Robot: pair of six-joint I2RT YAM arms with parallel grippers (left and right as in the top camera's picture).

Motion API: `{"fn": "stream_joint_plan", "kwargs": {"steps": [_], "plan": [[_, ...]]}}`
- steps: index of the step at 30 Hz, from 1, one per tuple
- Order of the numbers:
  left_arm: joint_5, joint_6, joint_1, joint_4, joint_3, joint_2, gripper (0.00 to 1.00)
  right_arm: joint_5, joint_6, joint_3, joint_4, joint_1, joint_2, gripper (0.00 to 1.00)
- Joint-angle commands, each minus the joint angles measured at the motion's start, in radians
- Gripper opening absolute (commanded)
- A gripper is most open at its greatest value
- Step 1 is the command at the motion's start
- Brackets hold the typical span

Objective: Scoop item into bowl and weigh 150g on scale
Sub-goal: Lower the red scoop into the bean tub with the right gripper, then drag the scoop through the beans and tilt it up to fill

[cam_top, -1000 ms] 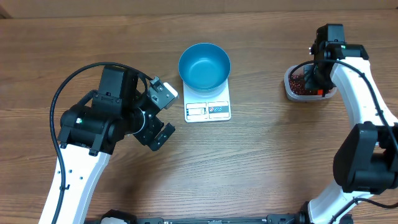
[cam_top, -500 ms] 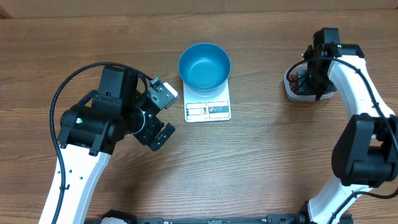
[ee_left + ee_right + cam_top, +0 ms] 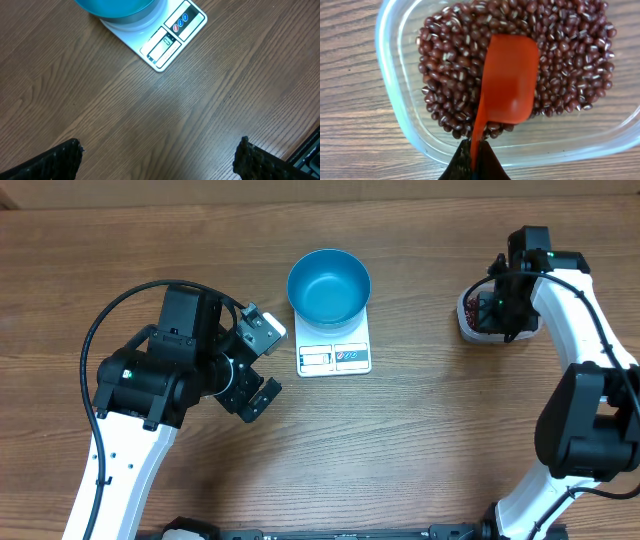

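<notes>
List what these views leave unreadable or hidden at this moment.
Scale display digits: too small in overhead and left wrist views.
Bowl: cut off by left wrist view's top edge.
Container: mostly covered by the right arm overhead.
Beans beneath the scoop: hidden, right wrist view.

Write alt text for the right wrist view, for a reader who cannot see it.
An orange-red scoop lies on dark red beans in a clear plastic container. The right gripper, at the bottom edge, is shut on the scoop's handle. The container stands on a wooden table.
</notes>
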Motion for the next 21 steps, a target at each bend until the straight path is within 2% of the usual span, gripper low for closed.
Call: {"fn": "stream_joint_plan", "kwargs": {"steps": [1, 10, 21], "plan": [[0.019, -0.01, 0.005, 0.002, -0.005, 0.003, 1.0, -0.117, 0.038, 0.015, -0.015, -0.037, 0.011, 0.04], [0.019, -0.01, 0.005, 0.002, -0.005, 0.003, 1.0, -0.496, 0.022, 0.015, -0.019, -0.199, 0.011, 0.04], [0.019, -0.01, 0.005, 0.002, -0.005, 0.003, 1.0, -0.569, 0.023, -0.004, -0.021, -0.233, 0.014, 0.04]]}}
